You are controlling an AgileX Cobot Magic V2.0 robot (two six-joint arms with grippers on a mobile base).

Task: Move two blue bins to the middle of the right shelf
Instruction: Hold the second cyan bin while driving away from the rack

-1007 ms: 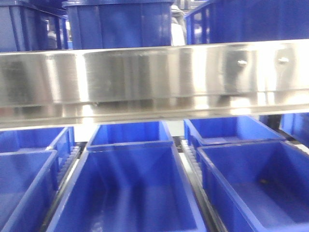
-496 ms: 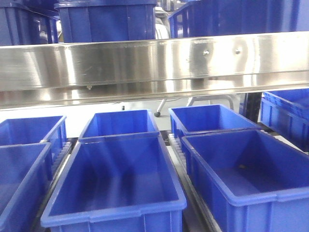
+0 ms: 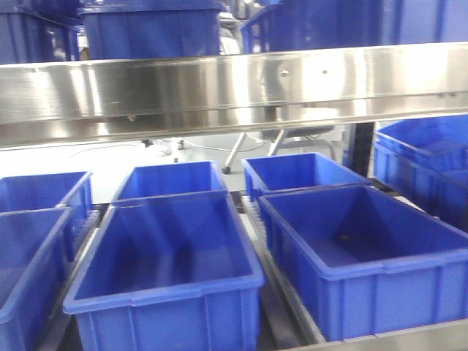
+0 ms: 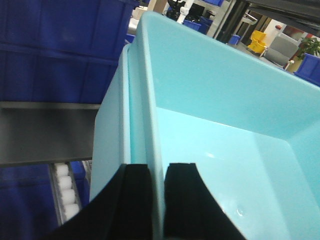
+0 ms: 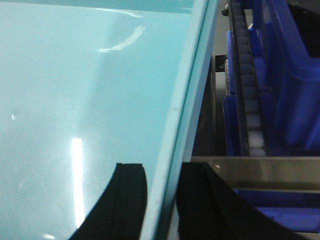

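Observation:
In both wrist views a blue bin, washed out to pale cyan by the light, fills the frame. My left gripper [image 4: 158, 167] is shut on that bin's [image 4: 225, 110] left wall, one black finger outside and one inside. My right gripper [image 5: 163, 167] is shut on the same bin's [image 5: 75, 90] right wall in the same way. Neither gripper nor the held bin shows in the front view. There, two large blue bins [image 3: 164, 252] [image 3: 362, 248] sit side by side on a roller shelf level.
A steel shelf beam [image 3: 234, 88] crosses the front view, with more blue bins [image 3: 150, 29] above it. Smaller bins [image 3: 172, 179] [image 3: 300, 170] sit behind the large ones. Another bin [image 3: 29, 256] is at the left and one [image 3: 424, 153] at the far right. White rollers [image 5: 252, 130] run beside the held bin.
The front view has drawn back from the shelf. Its bins look smaller and have slid left, the beam sits higher, and more of a bin at the far right has come into view.

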